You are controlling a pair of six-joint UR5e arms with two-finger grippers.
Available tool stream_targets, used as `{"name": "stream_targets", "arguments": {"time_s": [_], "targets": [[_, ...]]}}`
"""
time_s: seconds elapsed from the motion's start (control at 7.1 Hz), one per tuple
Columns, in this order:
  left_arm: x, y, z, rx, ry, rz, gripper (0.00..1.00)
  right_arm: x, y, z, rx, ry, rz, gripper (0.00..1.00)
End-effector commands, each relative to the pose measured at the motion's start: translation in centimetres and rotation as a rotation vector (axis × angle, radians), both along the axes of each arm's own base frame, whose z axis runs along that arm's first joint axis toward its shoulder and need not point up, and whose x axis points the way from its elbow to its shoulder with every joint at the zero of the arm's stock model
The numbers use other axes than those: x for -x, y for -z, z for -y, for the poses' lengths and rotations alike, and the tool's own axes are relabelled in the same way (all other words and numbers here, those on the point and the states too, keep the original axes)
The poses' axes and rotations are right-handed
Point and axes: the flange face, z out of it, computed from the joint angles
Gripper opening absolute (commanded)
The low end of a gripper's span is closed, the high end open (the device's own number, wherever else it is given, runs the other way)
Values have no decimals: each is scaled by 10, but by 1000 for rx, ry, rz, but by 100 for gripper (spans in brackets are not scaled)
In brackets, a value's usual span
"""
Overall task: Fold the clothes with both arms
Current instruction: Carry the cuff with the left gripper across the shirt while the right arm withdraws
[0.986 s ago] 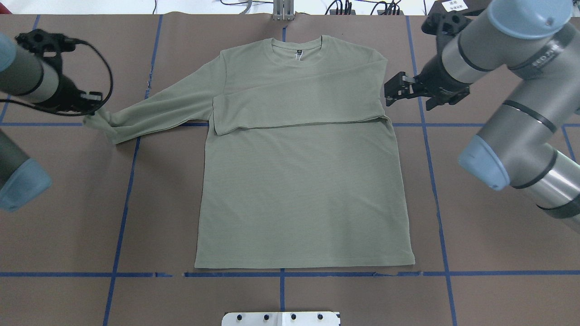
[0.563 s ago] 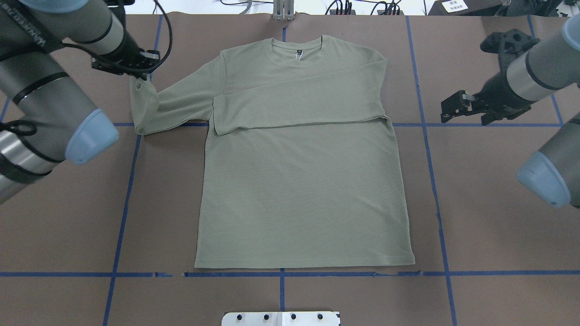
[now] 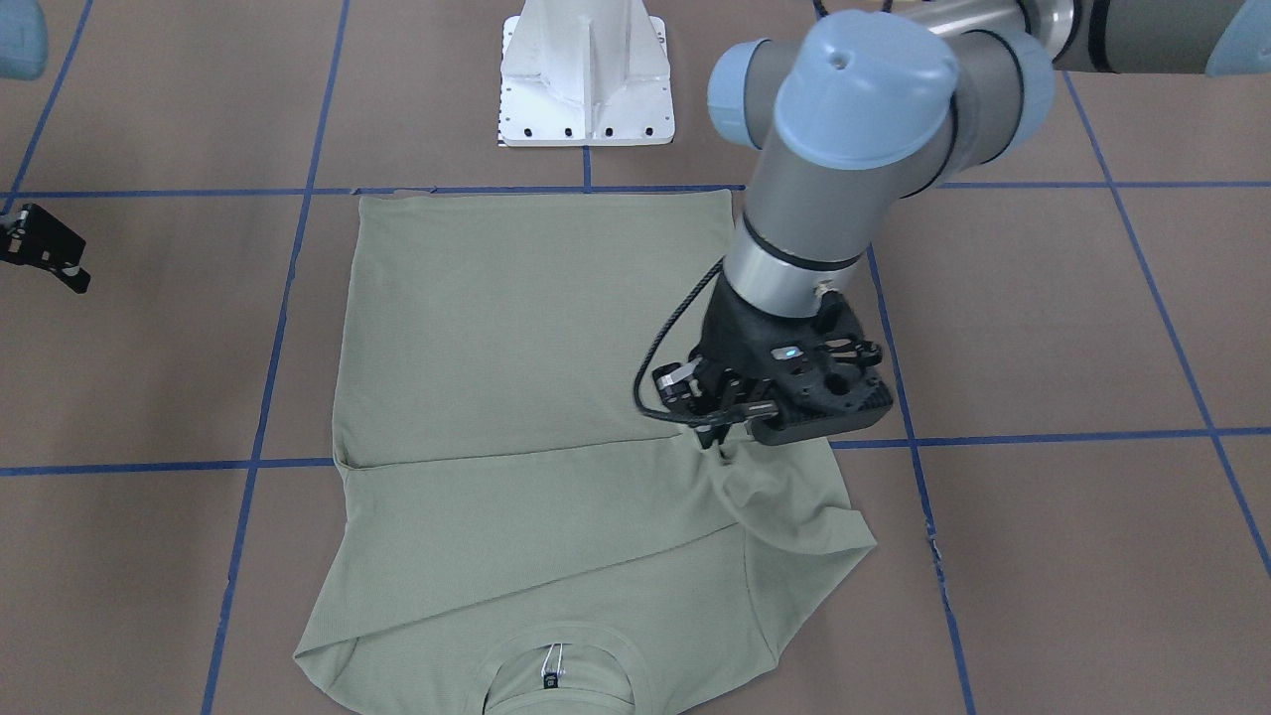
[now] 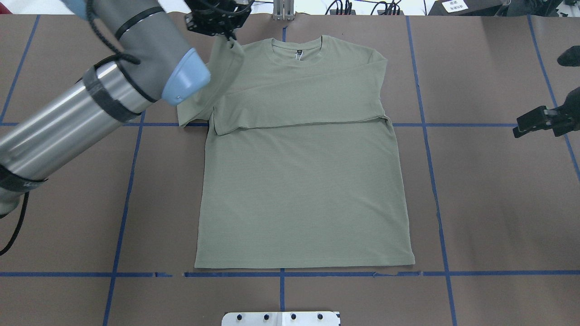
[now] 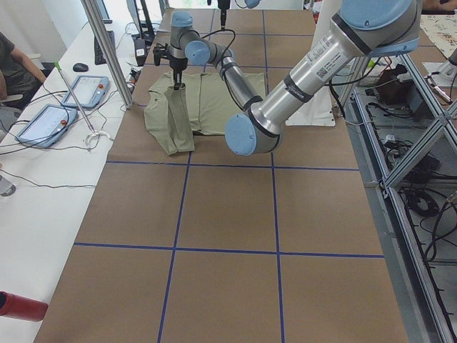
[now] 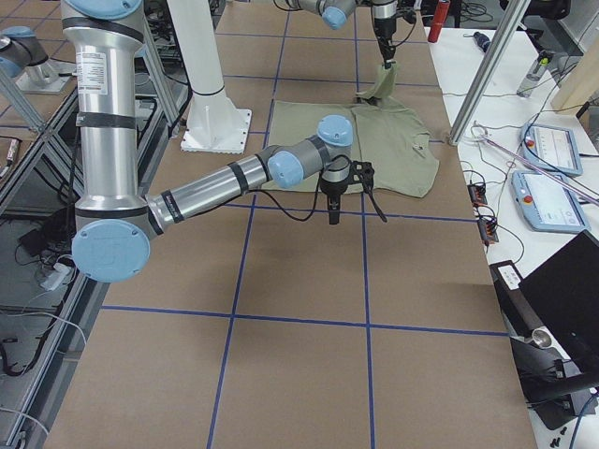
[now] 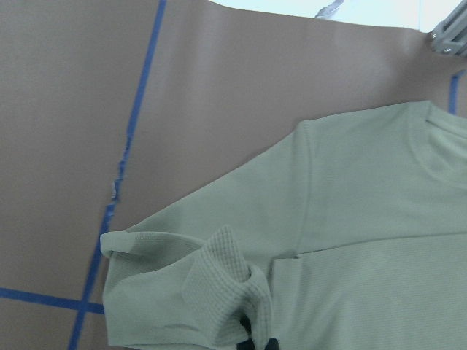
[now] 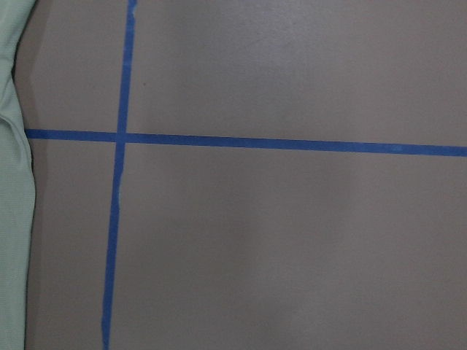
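The left tool is clamped on the cuff of the shirt lying flat on the bench, and that thin pinch might slip on a quick swing, dropping the sleeve bunched and crooked.

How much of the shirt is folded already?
One sleeve already lies folded across the shirt's chest. The left gripper holds the other sleeve by its cuff, lifted near the collar. Left to do: lay it across, then fold the flat body. The right gripper hangs aside, empty.

Overhead, front, sides, wrists — shared shirt
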Motion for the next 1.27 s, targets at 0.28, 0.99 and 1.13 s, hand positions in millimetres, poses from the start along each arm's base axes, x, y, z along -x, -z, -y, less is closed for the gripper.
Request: {"name": "stream_targets", "arguments": {"time_s": [0.28, 0.99, 1.13], "targets": [[-144, 122, -60, 11, -77, -162, 0, -34, -23, -1, 9, -5, 1, 100], [-267, 65, -109, 15, -30, -147, 0, -30, -24, 12, 9, -10, -1, 100], [-298, 78, -151, 55, 13, -171, 0, -29, -26, 14, 12, -6, 4, 100]]}}
